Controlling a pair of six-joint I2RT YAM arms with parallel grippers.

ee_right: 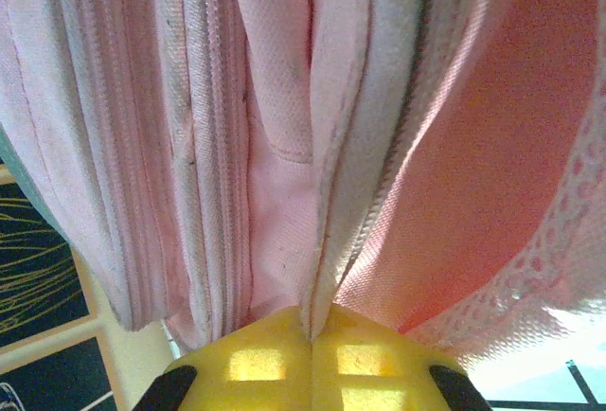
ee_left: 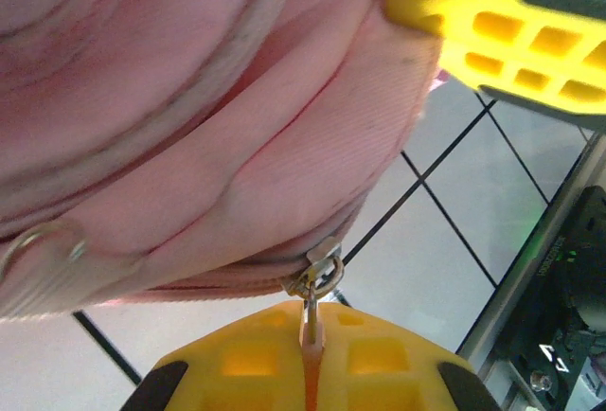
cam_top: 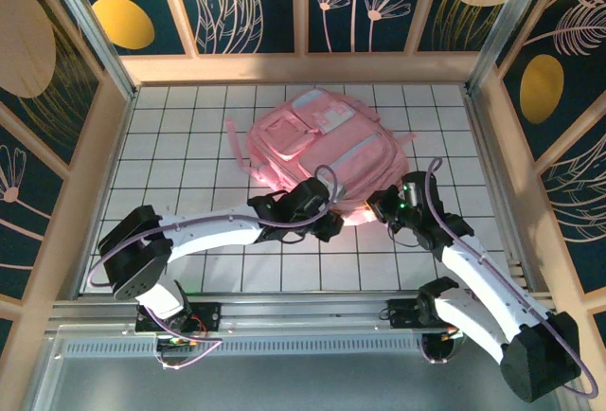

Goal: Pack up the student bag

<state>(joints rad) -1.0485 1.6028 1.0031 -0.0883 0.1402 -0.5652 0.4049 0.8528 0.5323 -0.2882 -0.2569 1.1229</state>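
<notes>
Between the shut jaws of your left gripper [ee_left: 311, 340] sits the zip pull [ee_left: 317, 276] of the bag [cam_top: 322, 146], lying just ahead of both grippers, your right gripper [ee_right: 311, 330] clamped on its seam [ee_right: 327, 193], so packing looks nearly done, only zipping left.

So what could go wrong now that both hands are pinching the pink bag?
The left hand pinches only the thin zipper pull, so it might slip out. The right hand grips just a fabric edge of the student bag; pulling could drag the whole bag or jam the zipper.
</notes>
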